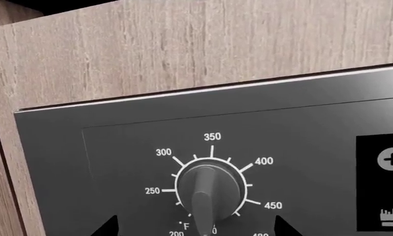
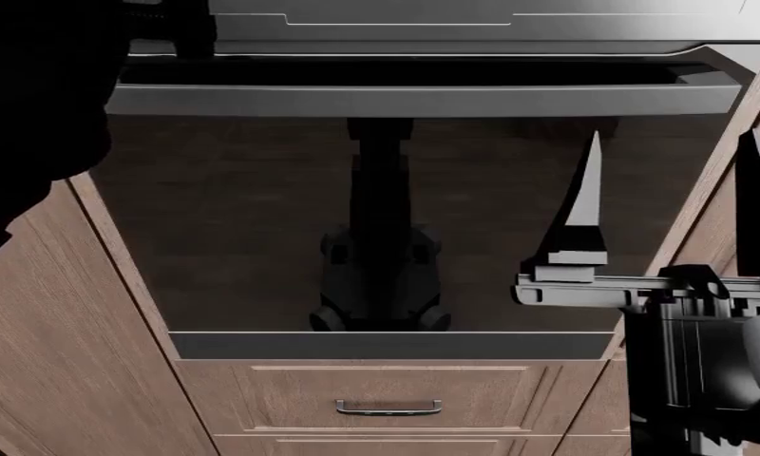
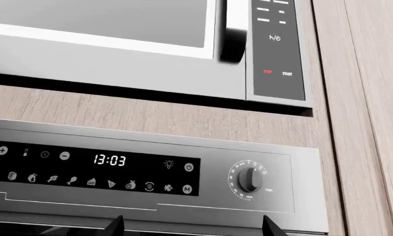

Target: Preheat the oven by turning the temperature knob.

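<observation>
**Left gripper lined up on the temperature knob**

Fingertips of the left gripper (image 1: 196, 228) show as two dark points either side of the temperature knob (image 1: 210, 189), spread apart, not touching: released, apparently squared up for a grasp. Knob sits at the left end of the oven (image 2: 380, 209) control panel (image 1: 118, 147), pointer down near 200. Right gripper (image 2: 589, 256) hangs before the glass door, likely parked clear; tips apart in its wrist view. Microwave (image 3: 118, 44) above.

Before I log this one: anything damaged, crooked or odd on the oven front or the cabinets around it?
Nothing stands out. The temperature knob sits centred in its dial, the control panel display reads 13:03, the oven's glass door looks intact with its bar handle level, and the drawer below is closed.
</observation>
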Robot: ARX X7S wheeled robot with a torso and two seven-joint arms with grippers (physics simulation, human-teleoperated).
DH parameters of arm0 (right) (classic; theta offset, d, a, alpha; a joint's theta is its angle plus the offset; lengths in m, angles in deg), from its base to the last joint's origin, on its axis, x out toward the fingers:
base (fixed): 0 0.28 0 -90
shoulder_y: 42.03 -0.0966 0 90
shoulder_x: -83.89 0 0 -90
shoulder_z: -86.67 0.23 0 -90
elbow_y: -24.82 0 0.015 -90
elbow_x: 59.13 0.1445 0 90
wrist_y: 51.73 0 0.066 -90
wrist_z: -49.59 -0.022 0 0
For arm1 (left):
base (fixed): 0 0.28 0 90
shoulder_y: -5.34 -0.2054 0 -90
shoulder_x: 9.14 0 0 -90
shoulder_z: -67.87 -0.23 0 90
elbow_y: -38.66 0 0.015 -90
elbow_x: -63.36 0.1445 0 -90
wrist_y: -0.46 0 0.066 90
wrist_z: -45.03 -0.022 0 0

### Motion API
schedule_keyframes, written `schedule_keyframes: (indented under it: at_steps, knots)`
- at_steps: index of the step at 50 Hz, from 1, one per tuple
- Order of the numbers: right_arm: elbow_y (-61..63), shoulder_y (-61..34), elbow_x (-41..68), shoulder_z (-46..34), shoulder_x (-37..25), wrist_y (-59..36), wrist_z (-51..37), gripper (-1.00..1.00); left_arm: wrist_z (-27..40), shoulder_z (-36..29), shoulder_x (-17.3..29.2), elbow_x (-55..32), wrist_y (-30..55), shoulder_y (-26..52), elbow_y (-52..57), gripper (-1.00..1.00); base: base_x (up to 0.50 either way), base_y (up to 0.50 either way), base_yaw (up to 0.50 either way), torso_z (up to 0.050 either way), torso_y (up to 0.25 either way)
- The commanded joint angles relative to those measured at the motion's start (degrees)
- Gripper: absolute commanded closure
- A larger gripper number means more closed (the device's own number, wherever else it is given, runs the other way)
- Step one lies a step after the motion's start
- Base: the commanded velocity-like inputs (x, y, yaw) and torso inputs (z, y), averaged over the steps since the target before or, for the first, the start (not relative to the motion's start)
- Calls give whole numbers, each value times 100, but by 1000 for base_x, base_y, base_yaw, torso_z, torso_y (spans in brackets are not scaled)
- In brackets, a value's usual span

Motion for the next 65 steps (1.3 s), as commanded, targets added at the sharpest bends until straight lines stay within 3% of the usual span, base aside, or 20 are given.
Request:
schedule_keyframes:
  at_steps: [1, 63, 64, 65]
  knots:
    - [-3, -11, -1, -25, -6, 0, -14, -100, -27, -18, -11, 9, -4, 40, -43, -100, 0, 0, 0, 0, 0]
    - [-62, -20, 50, -63, -68, 67, -68, -100, -165, -179, -122, 231, -252, 91, -434, -100, 0, 0, 0, 0, 0]
    - [-69, -19, 58, -63, -67, 70, -66, -100, -170, -205, -106, 254, -263, 75, -400, 100, 0, 0, 0, 0, 0]
    - [-68, -20, 57, -65, -68, 65, -69, -100, -160, -205, -97, 266, -275, 68, -388, 100, 0, 0, 0, 0, 0]
